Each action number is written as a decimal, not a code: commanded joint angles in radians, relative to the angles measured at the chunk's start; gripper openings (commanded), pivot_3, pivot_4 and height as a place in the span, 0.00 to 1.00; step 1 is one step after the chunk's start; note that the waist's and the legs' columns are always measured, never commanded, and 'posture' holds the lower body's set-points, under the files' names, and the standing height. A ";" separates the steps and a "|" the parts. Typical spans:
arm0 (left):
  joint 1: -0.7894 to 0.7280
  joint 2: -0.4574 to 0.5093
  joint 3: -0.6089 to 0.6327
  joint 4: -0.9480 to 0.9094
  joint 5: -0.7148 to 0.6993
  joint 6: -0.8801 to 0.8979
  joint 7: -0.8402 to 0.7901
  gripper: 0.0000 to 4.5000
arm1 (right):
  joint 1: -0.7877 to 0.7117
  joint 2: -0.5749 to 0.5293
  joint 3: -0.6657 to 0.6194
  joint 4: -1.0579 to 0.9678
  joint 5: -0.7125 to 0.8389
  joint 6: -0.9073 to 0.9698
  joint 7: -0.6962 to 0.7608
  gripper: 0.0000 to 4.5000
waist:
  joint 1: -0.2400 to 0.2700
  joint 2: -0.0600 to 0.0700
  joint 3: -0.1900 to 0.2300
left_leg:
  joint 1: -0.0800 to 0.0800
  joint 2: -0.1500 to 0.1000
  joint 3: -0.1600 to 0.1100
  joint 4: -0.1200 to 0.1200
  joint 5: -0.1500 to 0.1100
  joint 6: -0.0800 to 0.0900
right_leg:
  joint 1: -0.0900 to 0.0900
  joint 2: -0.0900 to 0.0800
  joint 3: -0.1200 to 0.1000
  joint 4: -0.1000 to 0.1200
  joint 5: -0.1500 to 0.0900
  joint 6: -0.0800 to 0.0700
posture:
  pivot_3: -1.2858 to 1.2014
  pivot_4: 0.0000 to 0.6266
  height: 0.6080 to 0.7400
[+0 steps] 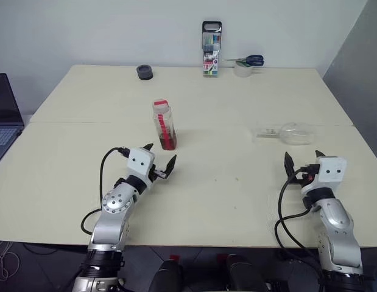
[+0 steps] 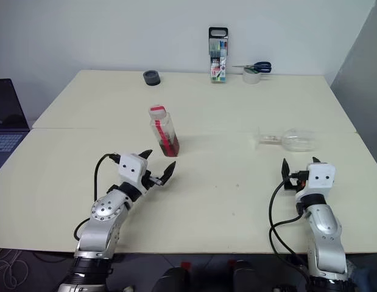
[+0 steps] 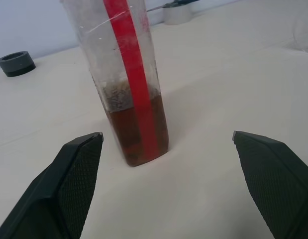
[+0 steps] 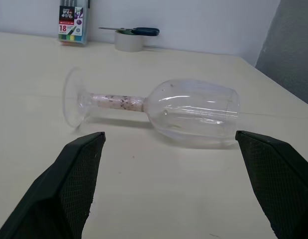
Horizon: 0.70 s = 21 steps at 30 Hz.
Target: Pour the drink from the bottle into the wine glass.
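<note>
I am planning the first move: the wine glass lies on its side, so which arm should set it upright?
Probably the right. The right pincer is open, just in front of the wine glass. The left pincer faces the bottle instead, far from the glass.

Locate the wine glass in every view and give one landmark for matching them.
Left eye view: wine glass lying on its side, right of centre.
Right eye view: same, right of centre.
Left wrist view: not identifiable.
Right wrist view: centre, foot toward the marker pack.
Shared landmark: scissors on the tape roll.
</note>
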 commanded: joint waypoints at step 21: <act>-0.015 0.000 0.000 -0.031 -0.016 -0.035 -0.006 0.99 | 0.006 -0.021 -0.006 -0.028 0.003 -0.030 0.017 1.00 | 0.000 0.000 0.000 | 0.000 0.000 0.000 0.000 0.000 0.000 | 0.000 0.000 0.000 0.000 0.000 0.000 | 0.52 0.24 1.00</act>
